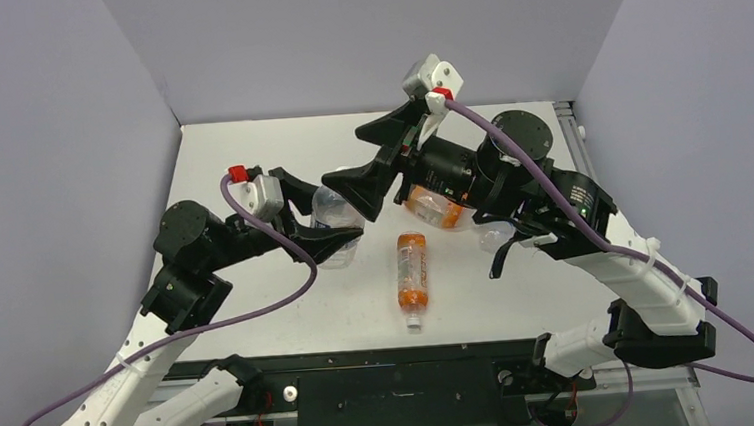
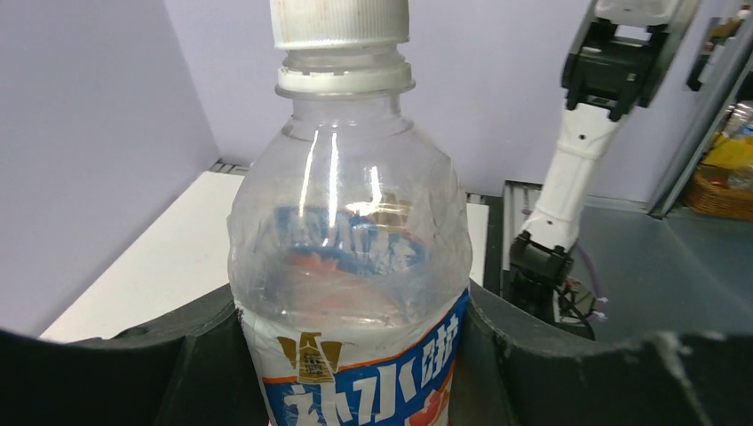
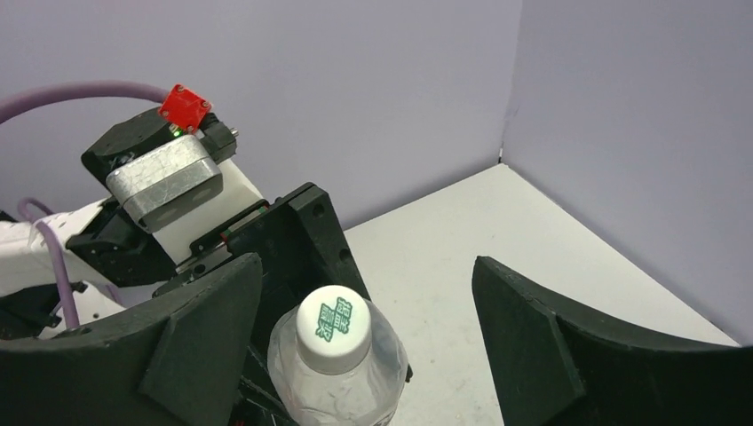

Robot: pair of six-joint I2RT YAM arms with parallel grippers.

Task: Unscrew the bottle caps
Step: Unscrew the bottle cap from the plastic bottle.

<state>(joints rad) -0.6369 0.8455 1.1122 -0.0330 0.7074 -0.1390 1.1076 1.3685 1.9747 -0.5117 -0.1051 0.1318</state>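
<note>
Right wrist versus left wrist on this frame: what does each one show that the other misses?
Only the right wrist: the green mark on top of the white cap, and the right gripper open, its fingers standing wide on either side, clear of the cap. Only the left wrist: the left gripper clamped on the clear bottle at its printed label, and the cap's ribbed side. Both: that bottle, upright, with the cap on.

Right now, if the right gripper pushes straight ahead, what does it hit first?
Likely the green-marked white cap on the clear bottle the left gripper holds; it sits between the right gripper's open fingers.
</note>
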